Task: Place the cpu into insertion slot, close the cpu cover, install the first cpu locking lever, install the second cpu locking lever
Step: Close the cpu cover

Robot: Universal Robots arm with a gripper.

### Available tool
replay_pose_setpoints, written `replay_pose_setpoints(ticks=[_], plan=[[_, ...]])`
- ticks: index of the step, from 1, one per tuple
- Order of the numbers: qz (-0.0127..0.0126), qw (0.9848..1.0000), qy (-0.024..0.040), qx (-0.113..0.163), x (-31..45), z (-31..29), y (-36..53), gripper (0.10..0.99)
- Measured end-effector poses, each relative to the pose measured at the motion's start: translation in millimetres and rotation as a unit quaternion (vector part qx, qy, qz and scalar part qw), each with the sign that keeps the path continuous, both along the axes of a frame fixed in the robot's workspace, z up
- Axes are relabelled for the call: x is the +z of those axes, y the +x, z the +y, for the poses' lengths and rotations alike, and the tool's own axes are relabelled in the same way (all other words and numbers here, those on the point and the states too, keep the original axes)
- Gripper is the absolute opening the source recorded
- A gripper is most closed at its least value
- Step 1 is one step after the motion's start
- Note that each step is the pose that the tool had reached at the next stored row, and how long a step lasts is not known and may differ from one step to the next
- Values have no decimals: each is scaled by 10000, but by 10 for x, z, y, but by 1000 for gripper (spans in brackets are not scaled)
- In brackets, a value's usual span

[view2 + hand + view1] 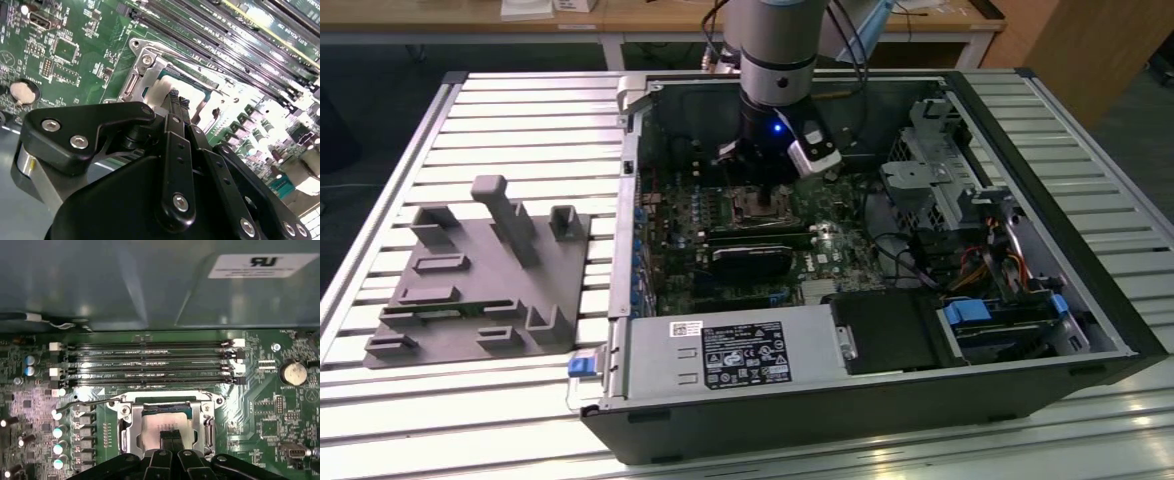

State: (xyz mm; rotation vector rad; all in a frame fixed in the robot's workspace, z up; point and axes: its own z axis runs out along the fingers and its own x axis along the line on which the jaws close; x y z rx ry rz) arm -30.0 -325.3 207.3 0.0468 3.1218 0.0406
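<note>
In the exterior view my gripper (754,185) hangs inside the open computer case, right above the insertion slot (755,208). In both wrist views the cpu (155,424) (161,87) lies in the socket, its silvery top showing through the window of the cpu cover (126,427) (150,66), which lies flat around it. The gripper (170,434) (176,97) is shut, its black tips together and resting on or just over the chip's top. A thin wire locking lever (92,402) runs along the socket edge nearest the memory slots.
Several long memory slots (145,362) lie just beyond the socket, below the grey case wall (125,285). A coin battery (292,372) and a row of capacitors (57,432) flank it. The power supply (720,352), drive cage (934,170) and a grey fixture (480,270) outside the case also show.
</note>
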Motion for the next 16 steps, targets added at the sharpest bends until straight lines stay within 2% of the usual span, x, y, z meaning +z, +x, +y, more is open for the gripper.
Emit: replay_pose_setpoints(ticks=[4,9,10,12,15,16], plan=[[-44,10000,1,10,-1,-2,-58,106],[-77,10000,1,10,-1,-2,-161,106],[-97,10000,1,10,-1,-2,-250,106],[-111,9999,0,10,-1,-3,-297,106],[-159,9999,1,14,-12,-2,-345,106],[-167,9999,1,15,-17,-2,-354,106]])
